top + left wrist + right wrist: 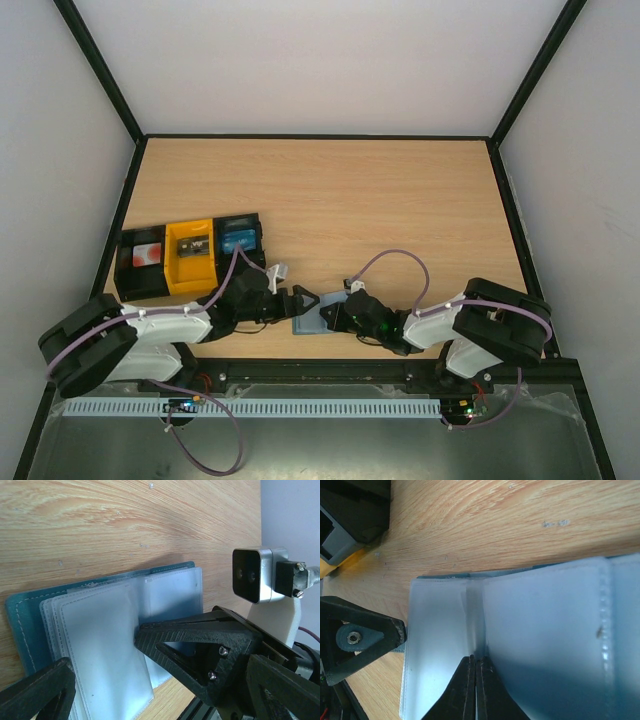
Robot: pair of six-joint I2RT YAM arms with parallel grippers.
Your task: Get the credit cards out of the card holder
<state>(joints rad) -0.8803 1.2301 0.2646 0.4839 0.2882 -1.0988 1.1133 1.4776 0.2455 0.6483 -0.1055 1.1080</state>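
Note:
The teal-blue card holder (pixel 312 322) lies open on the table near the front edge, between my two grippers. In the left wrist view its teal cover (pixel 22 625) carries several pale blue plastic sleeves (pixel 100 645). I see no card in these sleeves. My right gripper (pixel 335 315) is shut, its tips (pixel 475 662) pinching an upright sleeve leaf at the fold. It also shows in the left wrist view (pixel 142 636). My left gripper (pixel 297 300) is open, its fingers (pixel 35 690) spread wide at the holder's left end and holding nothing.
Three box trays stand at the left: a black tray (pixel 140 262) with a red and white card, a yellow tray (pixel 190 258), and a black tray (pixel 240 238) with a blue card. The table's front rail (pixel 320 372) runs just in front of the holder.

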